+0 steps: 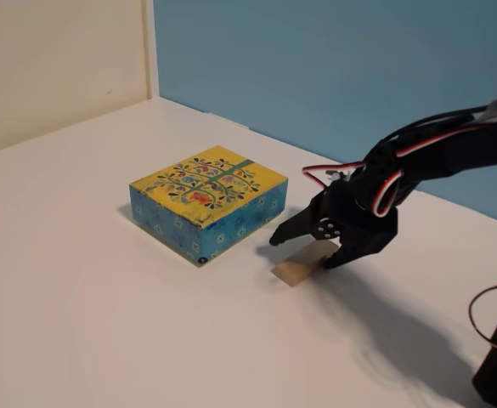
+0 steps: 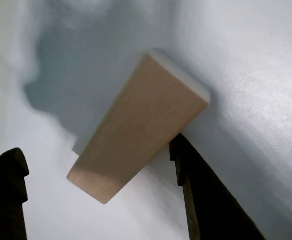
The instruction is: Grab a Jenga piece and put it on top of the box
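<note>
1. The tool [image 1: 299, 252] is open, with its two fingers on either side of the Jenga piece [image 1: 302, 264].
2. The Jenga piece lies flat on the desk [image 1: 104, 323], just beside the box [image 1: 207, 199].

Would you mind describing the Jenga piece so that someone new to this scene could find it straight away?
In the fixed view, find the box with the yellow floral top on the white table. To its right, lying flat on the table under the black gripper, is the Jenga piece. It is the only plain, unmarked block of pale tan wood, far smaller than the patterned box.
</note>
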Controlling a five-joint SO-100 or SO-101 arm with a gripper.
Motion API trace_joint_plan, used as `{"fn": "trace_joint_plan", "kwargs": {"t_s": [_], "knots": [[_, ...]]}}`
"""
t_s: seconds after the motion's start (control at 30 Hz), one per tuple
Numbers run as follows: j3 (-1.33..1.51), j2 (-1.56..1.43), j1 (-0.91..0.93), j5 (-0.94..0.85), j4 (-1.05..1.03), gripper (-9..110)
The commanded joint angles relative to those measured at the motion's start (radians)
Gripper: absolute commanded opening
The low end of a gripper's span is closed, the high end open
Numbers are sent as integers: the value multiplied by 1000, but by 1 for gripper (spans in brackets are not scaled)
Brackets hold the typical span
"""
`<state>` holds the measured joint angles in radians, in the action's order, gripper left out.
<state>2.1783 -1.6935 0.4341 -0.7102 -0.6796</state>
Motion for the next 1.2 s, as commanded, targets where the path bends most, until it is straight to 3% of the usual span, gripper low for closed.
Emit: {"fn": "trace_joint_plan", "kwargs": {"t_s": [0.0, 0.37, 0.63, 0.83, 1.17], "knots": [[-32, -2, 12, 12, 17, 32], [-32, 3, 55, 0, 20, 28], [-32, 5, 55, -5, 23, 8], [-32, 6, 49, -2, 40, 0], [-32, 6, 55, 5, 57, 0]]}}
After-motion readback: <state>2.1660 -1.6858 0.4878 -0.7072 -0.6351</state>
